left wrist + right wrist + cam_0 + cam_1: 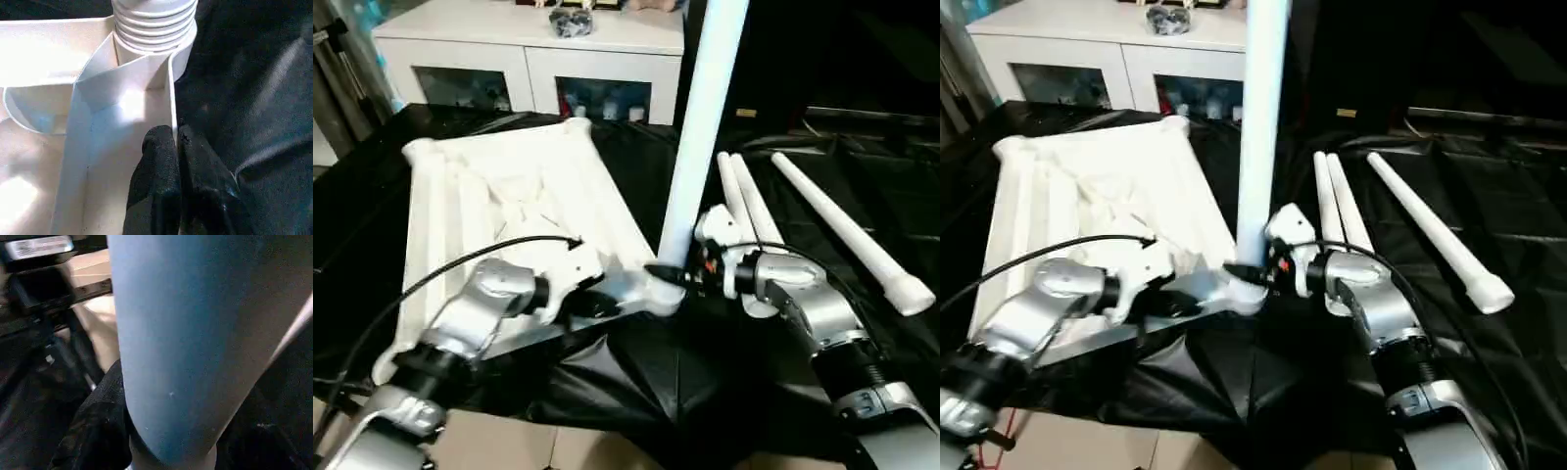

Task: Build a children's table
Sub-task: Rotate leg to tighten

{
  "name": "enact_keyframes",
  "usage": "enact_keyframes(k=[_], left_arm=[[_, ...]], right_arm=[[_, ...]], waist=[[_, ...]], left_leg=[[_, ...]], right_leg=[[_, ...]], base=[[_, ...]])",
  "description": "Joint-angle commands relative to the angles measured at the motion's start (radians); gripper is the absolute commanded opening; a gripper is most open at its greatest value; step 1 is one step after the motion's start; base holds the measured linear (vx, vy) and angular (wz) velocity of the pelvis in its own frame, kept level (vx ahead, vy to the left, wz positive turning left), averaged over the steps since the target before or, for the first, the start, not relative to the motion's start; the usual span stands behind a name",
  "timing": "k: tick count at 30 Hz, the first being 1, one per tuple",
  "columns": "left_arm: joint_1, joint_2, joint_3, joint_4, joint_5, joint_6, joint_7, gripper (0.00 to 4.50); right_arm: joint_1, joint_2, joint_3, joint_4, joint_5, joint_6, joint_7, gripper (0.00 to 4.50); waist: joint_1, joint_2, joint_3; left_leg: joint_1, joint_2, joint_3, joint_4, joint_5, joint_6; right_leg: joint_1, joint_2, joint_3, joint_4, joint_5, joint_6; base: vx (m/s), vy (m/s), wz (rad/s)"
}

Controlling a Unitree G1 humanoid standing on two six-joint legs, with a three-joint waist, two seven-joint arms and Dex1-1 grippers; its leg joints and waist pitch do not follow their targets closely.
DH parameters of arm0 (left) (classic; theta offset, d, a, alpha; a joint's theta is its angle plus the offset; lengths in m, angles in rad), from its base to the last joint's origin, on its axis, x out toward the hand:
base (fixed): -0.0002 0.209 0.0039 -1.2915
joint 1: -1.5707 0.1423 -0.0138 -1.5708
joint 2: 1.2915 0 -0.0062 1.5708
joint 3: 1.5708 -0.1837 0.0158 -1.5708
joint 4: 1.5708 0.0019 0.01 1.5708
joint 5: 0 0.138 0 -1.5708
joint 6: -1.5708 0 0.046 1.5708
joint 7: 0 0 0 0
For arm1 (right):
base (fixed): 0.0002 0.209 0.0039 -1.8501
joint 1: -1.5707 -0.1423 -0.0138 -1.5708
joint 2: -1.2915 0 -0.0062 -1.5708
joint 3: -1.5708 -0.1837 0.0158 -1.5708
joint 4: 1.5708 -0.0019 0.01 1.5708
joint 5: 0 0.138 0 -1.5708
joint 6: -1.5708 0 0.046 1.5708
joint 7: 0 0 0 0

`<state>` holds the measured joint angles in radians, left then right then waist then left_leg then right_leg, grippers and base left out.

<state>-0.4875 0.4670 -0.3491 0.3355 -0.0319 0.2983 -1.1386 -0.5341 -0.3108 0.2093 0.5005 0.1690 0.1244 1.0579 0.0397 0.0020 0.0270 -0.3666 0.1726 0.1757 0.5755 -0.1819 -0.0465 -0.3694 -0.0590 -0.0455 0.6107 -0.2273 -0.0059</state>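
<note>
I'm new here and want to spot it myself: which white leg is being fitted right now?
Find the white tabletop lying underside up on the black cloth. At its near corner one leg stands upright, held by the right hand. The other three legs lie flat.

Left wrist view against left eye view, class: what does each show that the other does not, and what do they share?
Left wrist view alone: the ribbed end of the upright leg seated in the corner socket, and the left gripper pinching the tabletop's rim wall. Left eye view alone: three spare legs on the black cloth, the white cabinet, the right gripper around the upright leg. Shared: the tabletop, underside up.
</note>
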Motion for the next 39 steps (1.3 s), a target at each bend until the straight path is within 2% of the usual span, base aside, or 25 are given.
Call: enact_keyframes(k=[1,3,6,11,13,19,21,23,24,25,27,29,30,31,32,33,34,36,37,38,39], left_arm=[[0.02,0.02,-0.039,-0.063,-0.024,-0.008,-0.097,0.0],[0.029,0.041,-0.041,-0.088,-0.032,-0.001,-0.121,0.0],[0.033,0.065,-0.045,-0.113,-0.05,0.011,-0.162,0.0],[0.034,0.085,-0.04,-0.13,-0.057,0.02,-0.184,0.0],[0.029,0.088,-0.035,-0.132,-0.055,0.029,-0.176,0.0],[0.01,0.063,-0.013,-0.107,-0.033,0.051,-0.111,0.0],[0.008,0.053,-0.007,-0.104,-0.035,0.059,-0.095,0.0],[0.003,0.039,0.005,-0.104,-0.036,0.077,-0.066,0.0],[0.001,0.031,0.011,-0.103,-0.035,0.084,-0.05,0.0],[-0.009,0.007,0.029,-0.102,-0.022,0.123,0.019,0.0],[-0.012,-0.002,0.035,-0.102,-0.015,0.139,0.047,0.0],[-0.019,-0.03,0.051,-0.113,0.002,0.191,0.119,0.0],[-0.019,-0.03,0.051,-0.113,0.003,0.191,0.119,0.0],[-0.024,-0.058,0.064,-0.127,0.011,0.241,0.175,0.0],[-0.032,-0.119,0.086,-0.15,0.031,0.333,0.282,0.0],[-0.037,-0.171,0.096,-0.163,0.052,0.382,0.364,0.0],[-0.038,-0.186,0.098,-0.166,0.058,0.394,0.387,0.0],[-0.037,-0.239,0.104,-0.176,0.07,0.43,0.45,0.0],[-0.036,-0.244,0.103,-0.177,0.071,0.433,0.456,0.0],[-0.032,-0.273,0.094,-0.181,0.079,0.451,0.491,0.0],[-0.029,-0.279,0.086,-0.179,0.083,0.453,0.5,0.0]], right_arm=[[0.065,-0.021,0.093,0.045,-0.035,0.046,0.068,1.88],[0.072,-0.028,0.099,0.03,-0.032,0.046,0.097,1.88],[0.083,-0.043,0.11,0.009,-0.021,0.044,0.149,1.88],[0.092,-0.048,0.12,0.002,-0.025,0.03,0.188,1.88],[0.098,-0.047,0.125,-0.004,-0.03,0.019,0.192,1.88],[0.104,-0.016,0.119,0.006,-0.044,0.003,0.133,1.88],[0.097,0.0,0.109,0.031,-0.056,-0.006,0.092,1.88],[0.081,0.025,0.09,0.076,-0.075,-0.02,0.015,1.88],[0.069,0.039,0.077,0.101,-0.081,-0.024,-0.027,1.88],[0.035,0.078,0.044,0.17,-0.096,-0.037,-0.15,1.88],[0.023,0.091,0.035,0.192,-0.103,-0.041,-0.192,1.88],[-0.002,0.121,0.018,0.23,-0.106,-0.03,-0.275,1.88],[-0.002,0.121,0.018,0.23,-0.106,-0.029,-0.276,1.88],[-0.02,0.147,0.002,0.258,-0.097,-0.011,-0.327,1.88],[-0.053,0.194,-0.021,0.309,-0.087,0.021,-0.417,1.88],[-0.079,0.23,-0.036,0.355,-0.082,0.042,-0.477,1.88],[-0.087,0.24,-0.04,0.369,-0.08,0.047,-0.494,1.88],[-0.11,0.27,-0.052,0.407,-0.081,0.047,-0.544,1.88],[-0.113,0.273,-0.054,0.411,-0.081,0.047,-0.549,1.88],[-0.134,0.294,-0.064,0.445,-0.081,0.044,-0.582,1.88],[-0.142,0.3,-0.065,0.457,-0.082,0.044,-0.592,1.88]], waist=[[0.001,0.0,-0.036],[0.002,0.001,-0.037],[0.003,0.0,-0.036],[0.008,-0.002,-0.031],[0.009,0.0,-0.031],[0.011,0.0,-0.033],[0.011,0.001,-0.028],[0.007,0.0,-0.018],[0.006,0.003,-0.017],[-0.003,0.001,-0.016],[-0.012,0.001,-0.017],[-0.014,0.012,-0.015],[-0.017,0.007,-0.014],[-0.017,0.009,-0.015],[-0.019,0.009,-0.015],[-0.023,0.009,-0.015],[-0.024,0.007,-0.013],[-0.022,0.006,-0.014],[-0.023,0.006,-0.016],[-0.023,0.002,-0.018],[-0.023,0.003,-0.018]], left_leg=[[0.009,0.066,-0.022,-0.073,-0.226,0.037],[0.012,0.066,-0.021,-0.073,-0.212,0.044],[0.014,0.066,-0.02,-0.073,-0.22,0.042],[0.016,0.067,-0.02,-0.078,-0.265,0.021],[0.018,0.068,-0.021,-0.079,-0.272,0.012],[0.017,0.066,-0.021,-0.078,-0.251,0.014],[0.018,0.065,-0.021,-0.08,-0.284,0.005],[0.025,0.063,-0.025,-0.084,-0.377,-0.023],[0.026,0.063,-0.03,-0.085,-0.399,-0.033],[0.023,0.063,-0.036,-0.088,-0.427,-0.052],[0.024,0.06,-0.044,-0.089,-0.453,-0.065],[0.022,0.06,-0.048,-0.092,-0.479,-0.062],[0.024,0.061,-0.045,-0.092,-0.488,-0.064],[0.027,0.06,-0.047,-0.09,-0.496,-0.065],[0.027,0.06,-0.045,-0.089,-0.49,-0.065],[0.028,0.061,-0.043,-0.089,-0.481,-0.071],[0.032,0.06,-0.044,-0.087,-0.483,-0.071],[0.029,0.057,-0.043,-0.082,-0.47,-0.056],[0.023,0.056,-0.041,-0.084,-0.453,-0.048],[0.021,0.056,-0.039,-0.084,-0.435,-0.041],[0.021,0.057,-0.037,-0.083,-0.431,-0.038]], right_leg=[[0.024,-0.085,0.05,-0.075,-0.119,-0.237],[0.025,-0.083,0.049,-0.071,-0.077,-0.246],[0.026,-0.084,0.048,-0.071,-0.076,-0.253],[0.023,-0.087,0.051,-0.079,-0.168,-0.243],[0.022,-0.087,0.051,-0.079,-0.177,-0.238],[0.025,-0.085,0.05,-0.076,-0.126,-0.245],[0.022,-0.086,0.051,-0.08,-0.178,-0.241],[0.012,-0.09,0.052,-0.095,-0.352,-0.212],[0.011,-0.094,0.052,-0.096,-0.397,-0.201],[0.011,-0.095,0.051,-0.097,-0.461,-0.181],[0.009,-0.097,0.047,-0.105,-0.531,-0.151],[0.006,-0.094,0.047,-0.11,-0.531,-0.134],[0.003,-0.093,0.049,-0.112,-0.526,-0.138],[0.001,-0.093,0.048,-0.11,-0.523,-0.142],[0.001,-0.092,0.05,-0.109,-0.502,-0.156],[-0.002,-0.092,0.052,-0.104,-0.483,-0.166],[-0.003,-0.091,0.048,-0.108,-0.492,-0.171],[-0.003,-0.095,0.049,-0.112,-0.494,-0.166],[0.001,-0.092,0.049,-0.112,-0.472,-0.164],[0.002,-0.089,0.05,-0.108,-0.436,-0.168],[0.0,-0.089,0.051,-0.107,-0.421,-0.174]], base=[[0.0,0.0,0.0],[0.0,0.0,0.0],[0.0,0.0,0.0],[0.0,0.0,0.0],[0.0,0.0,0.0],[0.0,0.0,0.0],[0.0,0.0,0.0],[0.0,0.0,0.0],[0.0,0.0,0.0],[-0.054,0.006,-0.11],[-0.059,0.008,-0.13],[-0.055,0.015,-0.15],[0.0,0.0,0.0],[0.0,0.0,0.0],[0.0,0.0,0.0],[0.0,0.0,0.0],[0.0,0.0,0.0],[0.0,0.0,0.0],[0.0,0.0,0.0],[0.0,0.0,0.0],[0.0,0.0,0.0]])
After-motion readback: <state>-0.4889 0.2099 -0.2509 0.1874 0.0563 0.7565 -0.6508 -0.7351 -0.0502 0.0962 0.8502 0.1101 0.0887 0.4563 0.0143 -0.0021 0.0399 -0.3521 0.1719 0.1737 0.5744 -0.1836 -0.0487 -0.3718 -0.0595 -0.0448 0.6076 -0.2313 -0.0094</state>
